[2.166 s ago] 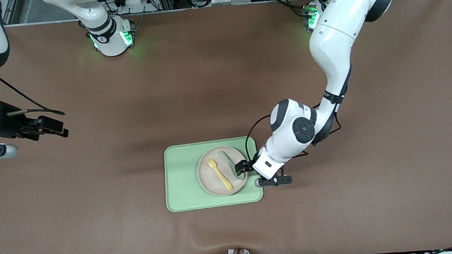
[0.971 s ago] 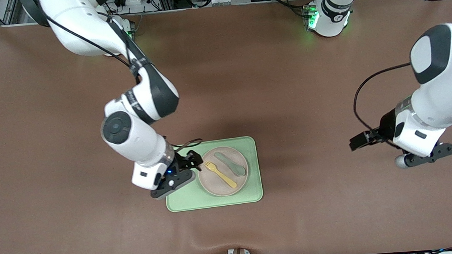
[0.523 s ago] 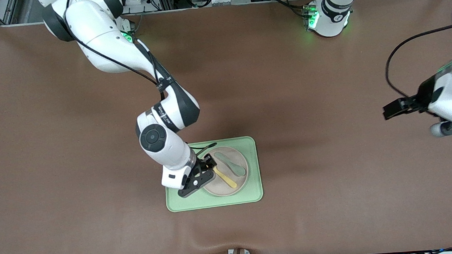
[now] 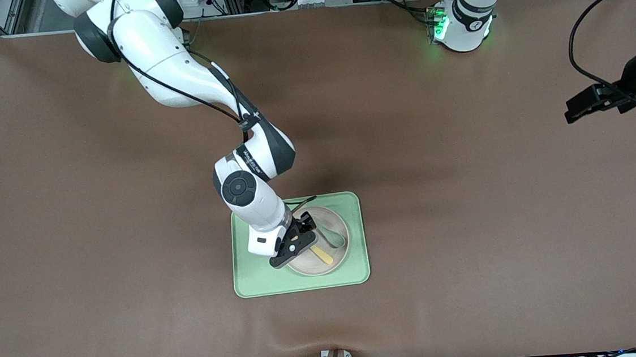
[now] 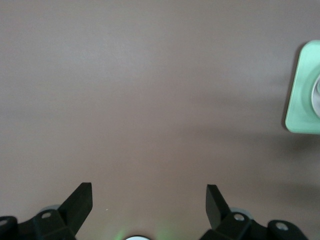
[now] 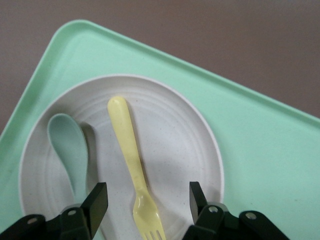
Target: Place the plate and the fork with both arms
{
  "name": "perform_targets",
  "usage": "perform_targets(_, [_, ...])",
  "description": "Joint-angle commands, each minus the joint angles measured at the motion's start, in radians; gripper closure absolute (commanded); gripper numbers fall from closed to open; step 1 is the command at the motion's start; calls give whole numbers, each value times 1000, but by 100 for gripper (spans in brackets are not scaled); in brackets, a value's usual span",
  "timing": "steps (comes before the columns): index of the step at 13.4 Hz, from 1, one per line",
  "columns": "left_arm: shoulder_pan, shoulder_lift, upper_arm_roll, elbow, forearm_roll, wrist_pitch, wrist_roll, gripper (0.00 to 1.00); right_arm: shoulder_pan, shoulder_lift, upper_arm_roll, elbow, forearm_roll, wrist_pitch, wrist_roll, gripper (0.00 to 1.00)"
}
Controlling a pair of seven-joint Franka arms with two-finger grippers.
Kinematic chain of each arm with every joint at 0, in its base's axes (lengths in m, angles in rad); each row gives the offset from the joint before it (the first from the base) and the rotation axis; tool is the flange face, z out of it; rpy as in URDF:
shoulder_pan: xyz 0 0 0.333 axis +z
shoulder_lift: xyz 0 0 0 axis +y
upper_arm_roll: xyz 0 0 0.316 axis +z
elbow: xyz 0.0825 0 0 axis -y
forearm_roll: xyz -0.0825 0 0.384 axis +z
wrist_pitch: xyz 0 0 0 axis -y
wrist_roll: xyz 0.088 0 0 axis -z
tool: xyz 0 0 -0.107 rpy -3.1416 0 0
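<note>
Since half a second ago the right arm has carried its end effector (image 4: 298,238) farther in over the plate (image 4: 336,257), while the left arm has drawn back toward its own end of the worktop (image 4: 468,217), where its end effector (image 4: 593,103) hangs at the edge of the front view.

From the front, the right end effector covers much of the plate and the tined end of the fork (image 4: 321,254); only the handle end shows. The spoon (image 4: 331,235) is likewise partly hidden. The left arm is cut off by the frame edge.

The right wrist view is clearer. The plate (image 6: 185,145) is round, shallow and cream, with faint rings, and sits on the green tray (image 6: 260,145). The fork (image 6: 131,155) is pale yellow with short tines and lies flat on the plate, just beside the grey-green spoon (image 6: 70,150). The right end effector (image 6: 148,200) is spread wide, one finger on each side of the fork's tined end, gripping nothing.

In the left wrist view the left end effector (image 5: 149,202) is also released, over bare worktop (image 5: 150,100), with a corner of the tray (image 5: 300,105) at the picture's edge.
</note>
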Motion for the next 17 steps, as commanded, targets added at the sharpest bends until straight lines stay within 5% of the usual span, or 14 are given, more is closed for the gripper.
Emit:
perform_targets(1, [4,-41,-4,-39,13,-23,81,0,18,8,-11,-4,-24,17,-5,36])
perform_targets(9, [-5,-111,-9,-37,10,-89,96,0,27,5,-14,-27,-57,-8,5,41])
perform_targets(12, [-195,-136,222,-42,10,-134,206,0,33,3,-14,-29,-64,-42,6,45])
perform_targets(15, [-179,-143,214,-36,7,-158,249,0,43,3,-15,-29,-112,-52,20,59])
perform_targets(17, [-101,-143,119,-31,6,-160,237,0,47,0,-15,-26,-118,-65,24,80])
